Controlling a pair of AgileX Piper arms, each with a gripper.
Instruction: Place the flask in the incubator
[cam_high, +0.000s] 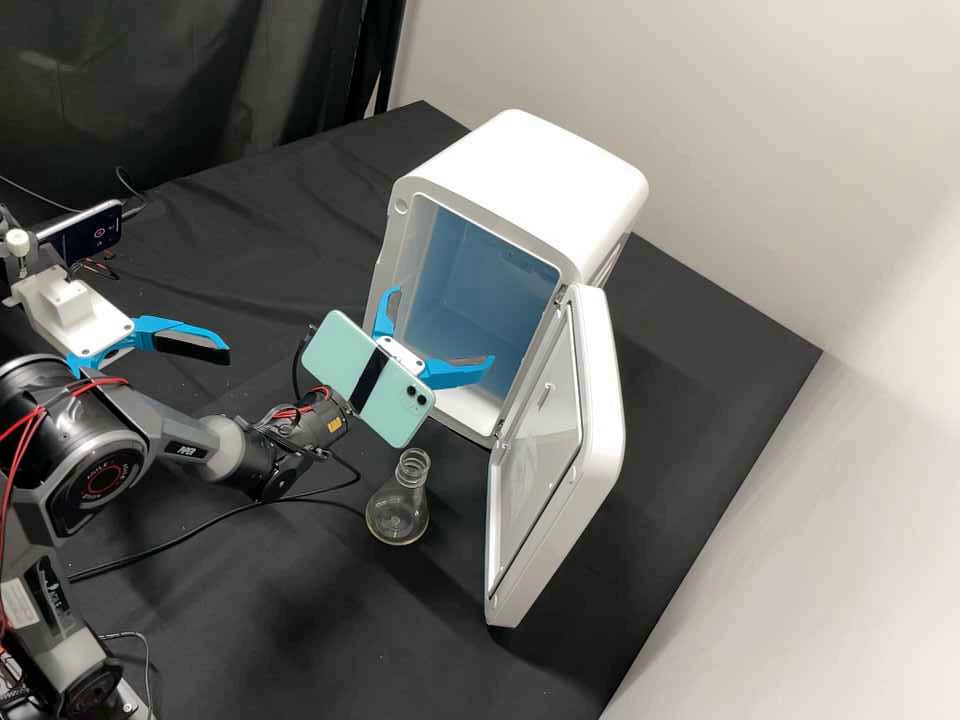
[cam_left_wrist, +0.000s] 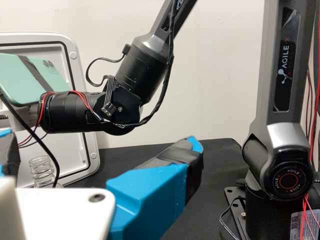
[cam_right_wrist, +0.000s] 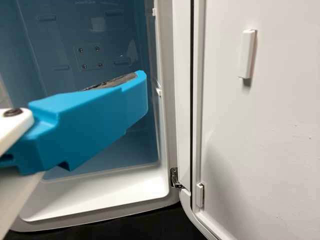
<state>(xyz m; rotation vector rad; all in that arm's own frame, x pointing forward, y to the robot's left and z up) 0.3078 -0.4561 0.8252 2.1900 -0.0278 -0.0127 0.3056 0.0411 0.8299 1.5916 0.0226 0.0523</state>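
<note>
The right tool (cam_high: 443, 326) is spread wide and holds nothing, its two blue fingers (cam_high: 462, 369) set at the mouth of the incubator (cam_high: 540, 180), just inside the pale blue chamber. In the right wrist view one finger (cam_right_wrist: 95, 117) lies across the chamber's opening, near the lower hinge of the door (cam_right_wrist: 255, 130). A mint green phone (cam_high: 368, 378) is clamped to this arm's wrist, just behind the tool. Below that phone, the flask (cam_high: 398, 505) stands upright on the black tabletop (cam_high: 300, 620). It is a clear conical one that looks empty, and nothing grips it. It stands in front of the incubator, near the inner face of the door, which is swung fully open. The left tool (cam_left_wrist: 100, 142) is also open wide and empty, well apart from the flask at the far left of the tabletop. Its wrist view looks across at the right arm (cam_left_wrist: 90, 117), with the flask's neck (cam_left_wrist: 42, 170) showing beneath it. A black cable (cam_high: 200, 520) trails across the tabletop under the right arm.
</note>
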